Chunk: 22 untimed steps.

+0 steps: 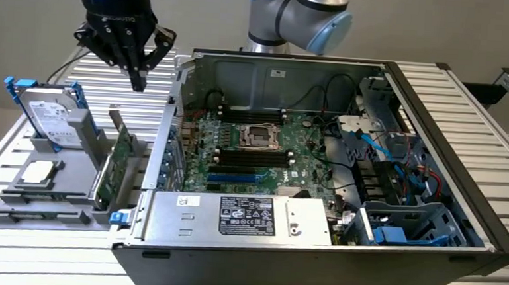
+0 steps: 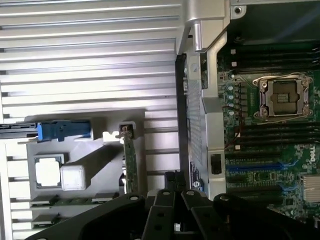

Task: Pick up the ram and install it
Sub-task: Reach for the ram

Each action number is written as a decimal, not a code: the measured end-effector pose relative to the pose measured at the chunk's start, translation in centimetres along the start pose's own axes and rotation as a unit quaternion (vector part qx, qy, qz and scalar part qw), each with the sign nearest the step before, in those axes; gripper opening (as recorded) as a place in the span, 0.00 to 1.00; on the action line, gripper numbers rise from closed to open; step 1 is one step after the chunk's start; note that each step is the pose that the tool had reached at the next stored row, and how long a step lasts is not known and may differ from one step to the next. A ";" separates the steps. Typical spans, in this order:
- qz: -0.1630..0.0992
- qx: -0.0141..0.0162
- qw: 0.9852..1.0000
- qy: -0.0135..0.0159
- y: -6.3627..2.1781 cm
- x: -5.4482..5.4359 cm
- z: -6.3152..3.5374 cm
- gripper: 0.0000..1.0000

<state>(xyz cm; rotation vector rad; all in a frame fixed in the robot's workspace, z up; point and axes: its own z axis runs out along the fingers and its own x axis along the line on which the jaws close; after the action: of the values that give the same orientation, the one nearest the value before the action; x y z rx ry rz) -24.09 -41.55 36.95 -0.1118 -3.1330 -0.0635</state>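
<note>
So the gripper [image 1: 138, 82] is hanging pinched shut and empty over the surface [image 1: 470, 83] beside the case [image 1: 276, 74]; the ram [image 2: 75, 201] is sitting in the gray holder [image 1: 80, 171] near the taller card [image 1: 119, 161]; I'm thinking it's needing open jaws, squared across that thin strip, staying off the card.

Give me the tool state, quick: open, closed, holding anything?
Tool: closed, nothing held, raised near the gray parts holder.
</note>
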 end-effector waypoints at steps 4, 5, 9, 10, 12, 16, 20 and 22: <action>0.000 0.000 1.000 0.002 -0.52 1.6 0.44 0.11; 0.000 0.000 1.000 0.002 -0.66 2.0 0.54 0.11; 0.000 0.000 1.000 0.002 -1.55 3.7 0.71 0.11; 0.000 0.000 1.000 0.002 -1.79 4.1 0.73 0.11; 0.000 0.000 1.000 0.002 -2.28 5.0 0.77 0.11; 0.000 0.000 1.000 0.002 -3.20 6.8 0.84 0.11; 0.000 0.000 1.000 0.002 -4.05 8.5 0.90 0.11; 0.000 0.000 1.000 0.002 -4.45 9.3 0.95 0.11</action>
<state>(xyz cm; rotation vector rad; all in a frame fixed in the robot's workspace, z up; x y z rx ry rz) -33.67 -45.29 35.89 -0.1118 -3.1285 -0.0630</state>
